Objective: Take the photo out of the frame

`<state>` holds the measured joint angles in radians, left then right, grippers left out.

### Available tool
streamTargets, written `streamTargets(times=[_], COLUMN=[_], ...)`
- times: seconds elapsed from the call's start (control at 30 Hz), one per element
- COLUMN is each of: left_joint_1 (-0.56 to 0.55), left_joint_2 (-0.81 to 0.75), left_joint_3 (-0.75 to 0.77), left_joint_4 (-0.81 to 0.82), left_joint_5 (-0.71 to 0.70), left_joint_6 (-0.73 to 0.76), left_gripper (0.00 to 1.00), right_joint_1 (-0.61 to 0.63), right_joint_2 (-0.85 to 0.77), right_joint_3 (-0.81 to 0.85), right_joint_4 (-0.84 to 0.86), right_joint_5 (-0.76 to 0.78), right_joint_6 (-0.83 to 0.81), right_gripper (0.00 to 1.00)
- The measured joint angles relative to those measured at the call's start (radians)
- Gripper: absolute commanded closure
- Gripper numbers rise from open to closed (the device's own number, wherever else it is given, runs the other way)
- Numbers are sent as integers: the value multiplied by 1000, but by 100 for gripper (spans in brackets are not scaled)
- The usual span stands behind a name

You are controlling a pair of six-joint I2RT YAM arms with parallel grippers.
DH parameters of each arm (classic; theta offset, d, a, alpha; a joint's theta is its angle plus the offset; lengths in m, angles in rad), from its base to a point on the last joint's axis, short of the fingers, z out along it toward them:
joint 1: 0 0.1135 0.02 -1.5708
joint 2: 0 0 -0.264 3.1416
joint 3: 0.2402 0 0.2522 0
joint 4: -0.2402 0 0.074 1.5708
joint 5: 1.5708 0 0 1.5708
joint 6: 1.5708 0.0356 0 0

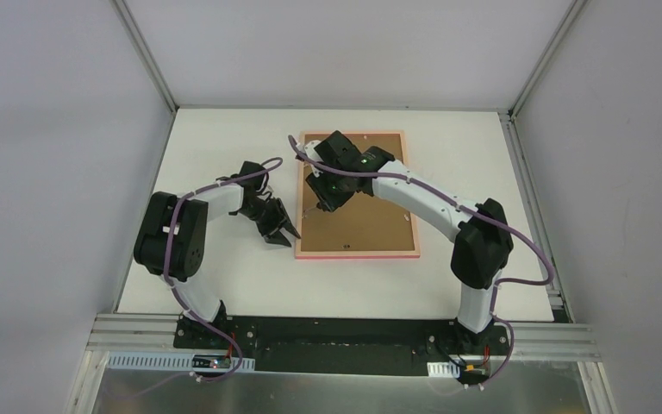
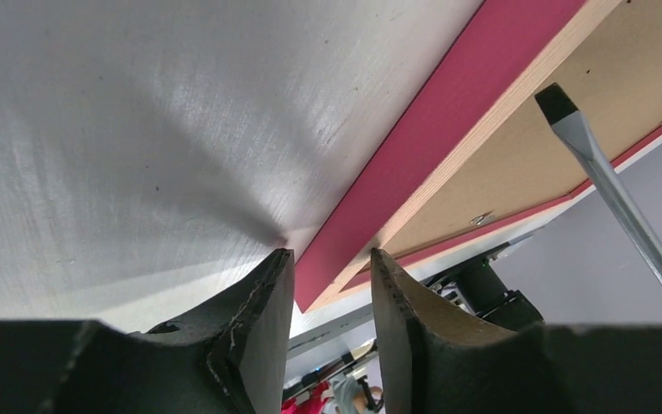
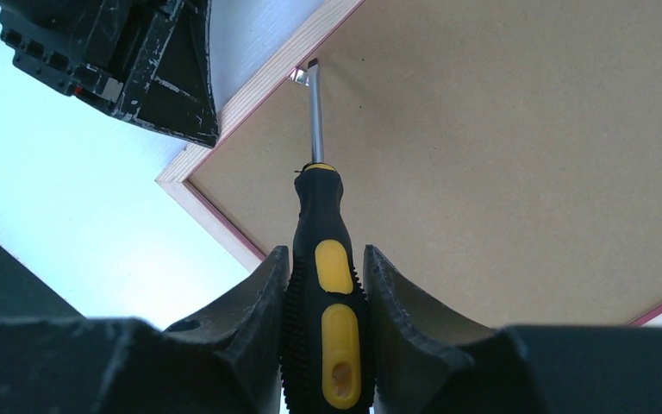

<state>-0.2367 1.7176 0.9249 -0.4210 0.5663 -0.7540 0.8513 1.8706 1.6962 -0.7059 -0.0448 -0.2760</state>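
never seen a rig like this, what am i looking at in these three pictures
Two robot arms are bolted to the near edge of a white table. The wide picture looks down from above and behind: left arm on the left, right arm on the right. The other two come from a camera on each wrist, with that arm's own jaws at the bottom. A pink picture frame lies face down, brown backing board up, so the photo is hidden. The right jaws grip a screwdriver, its tip at a small metal tab by the frame's edge. The left jaws are open near a frame corner, holding nothing.
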Motion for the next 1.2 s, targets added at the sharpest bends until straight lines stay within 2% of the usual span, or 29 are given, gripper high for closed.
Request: streamTargets(times=[0.37,0.63,1.2], left_joint_1=[0,2,2], left_joint_2=[32,55,109], left_joint_3=[27,44,88], left_joint_4=[-32,-63,-133], left_joint_5=[2,1,6], left_joint_6=[-3,-14,-6], left_gripper=[67,62,61], right_joint_1=[58,98,137], right_joint_2=[12,18,23], right_joint_3=[1,2,6], right_joint_4=[-1,-28,-145], right_joint_5=[53,114,154], right_joint_6=[-115,-182,-197], right_gripper=[100,100,100])
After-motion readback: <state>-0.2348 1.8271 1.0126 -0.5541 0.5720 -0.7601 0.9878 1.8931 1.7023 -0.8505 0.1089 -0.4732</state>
